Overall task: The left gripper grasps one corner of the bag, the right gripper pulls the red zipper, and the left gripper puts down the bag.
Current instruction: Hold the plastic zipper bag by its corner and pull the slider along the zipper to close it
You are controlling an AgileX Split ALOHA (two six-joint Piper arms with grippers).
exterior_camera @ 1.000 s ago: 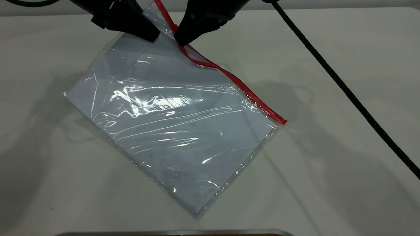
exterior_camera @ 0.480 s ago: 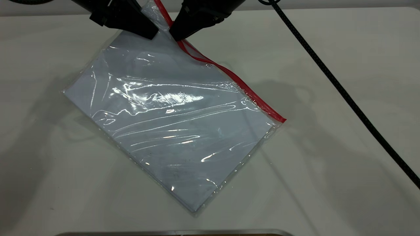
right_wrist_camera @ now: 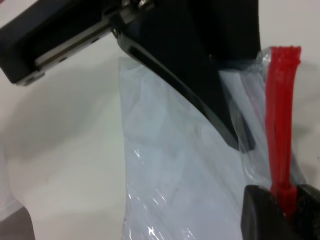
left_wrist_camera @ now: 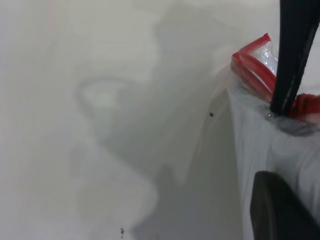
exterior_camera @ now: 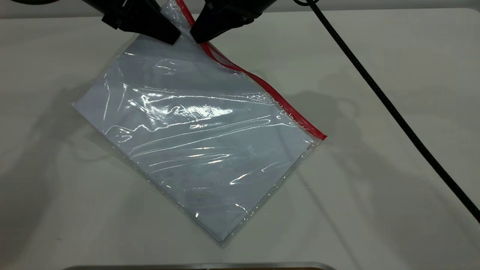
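The bag, a crinkly, glossy clear pouch of pale sheets, lies mid-worktop, its far corner lifted. The left gripper pinches that corner; it should hold firm. The right gripper, part open at the red zipper, should pull straight along its 1 thin strip.

The left gripper at the upper left of the exterior view is black, with flat fingers that get thin toward the tip. The right gripper beside it is black too and ends in a point. A thick black braided cable runs from the top down to the right edge, and a shiny silver bar shows at the upper left of the right wrist view.
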